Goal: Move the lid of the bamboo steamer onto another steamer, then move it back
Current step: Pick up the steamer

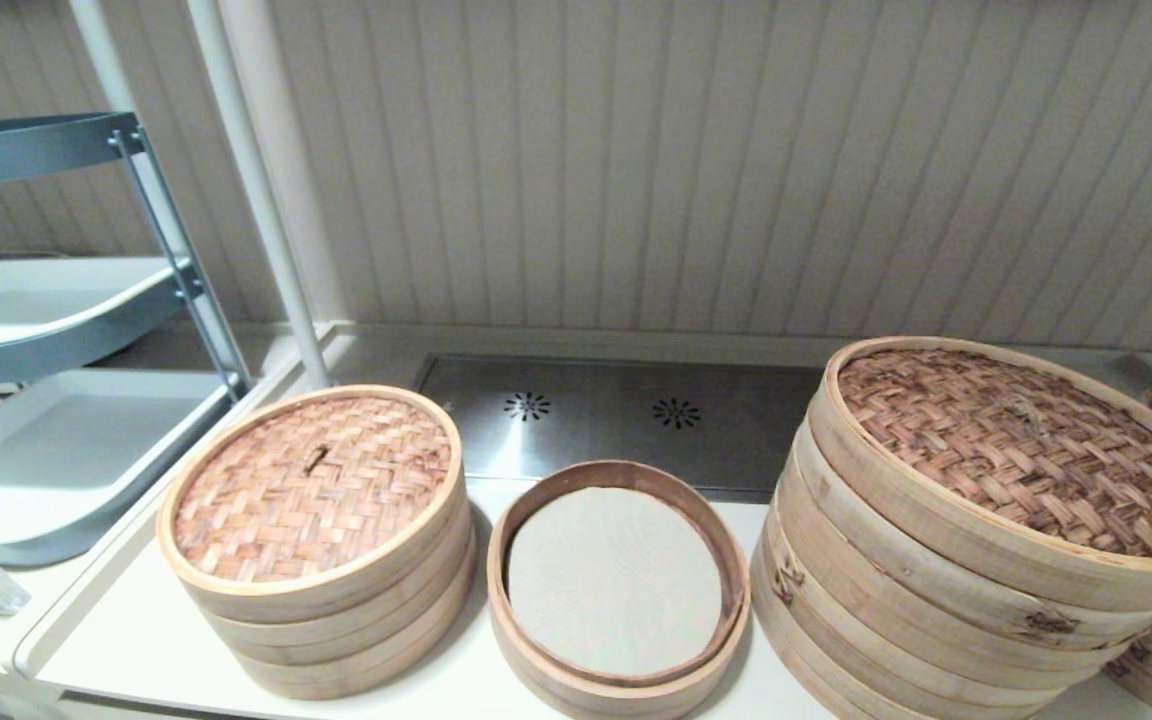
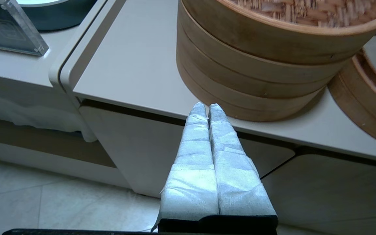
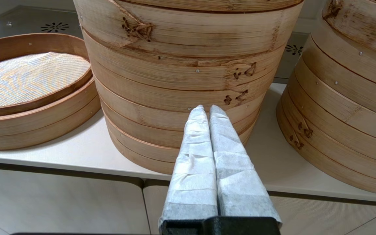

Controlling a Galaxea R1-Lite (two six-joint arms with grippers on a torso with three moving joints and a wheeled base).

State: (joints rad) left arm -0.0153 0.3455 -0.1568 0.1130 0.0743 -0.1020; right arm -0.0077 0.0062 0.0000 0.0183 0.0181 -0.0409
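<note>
Nearest, both end effectors hang below the pale surface (image 1: 136, 640) edge: the left end effector (image 2: 207, 109) and right end effector (image 3: 206, 111), each clenched on nothing. Beyond, the small reddish-brown woven bamboo steamer lid (image 1: 314, 485) sits atop the small pale three-ring bamboo steamer stack (image 1: 336, 630), beside the low dark-rimmed basket (image 1: 619, 585). The lid probably awaits its return: next, opening and gripping its rim.
</note>
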